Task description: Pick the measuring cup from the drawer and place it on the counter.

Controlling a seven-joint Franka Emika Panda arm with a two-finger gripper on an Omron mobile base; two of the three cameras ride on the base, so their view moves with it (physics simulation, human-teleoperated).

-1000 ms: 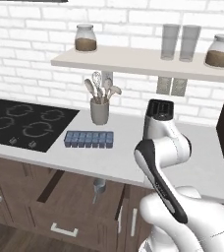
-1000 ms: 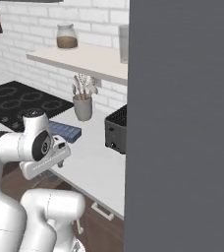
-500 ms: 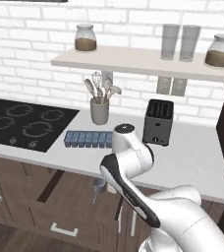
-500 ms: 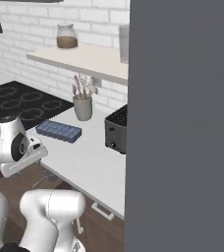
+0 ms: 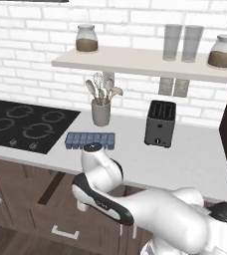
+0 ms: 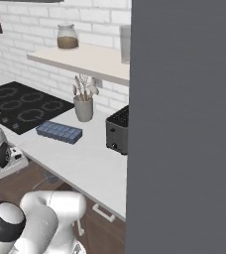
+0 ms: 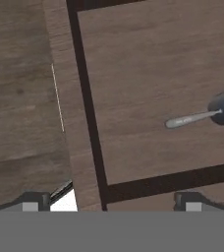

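Both base views look forward and down over the counter (image 5: 195, 159), sharing the toaster (image 5: 160, 123). The hand view looks close down into the drawer (image 7: 148, 88).

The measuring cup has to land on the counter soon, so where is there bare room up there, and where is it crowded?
Free: the counter right of the toaster, toward the dark cabinet, and the front strip ahead of the toaster. Also a small patch between the utensil crock and toaster. Crowded: the stretch by the stovetop, where the blue ice tray lies before the crock.

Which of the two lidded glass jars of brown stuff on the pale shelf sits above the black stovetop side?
The smaller glass jar at the shelf's left end, nearest the black stovetop; the wider jar sits at the far right, beyond the two tall clear glasses.
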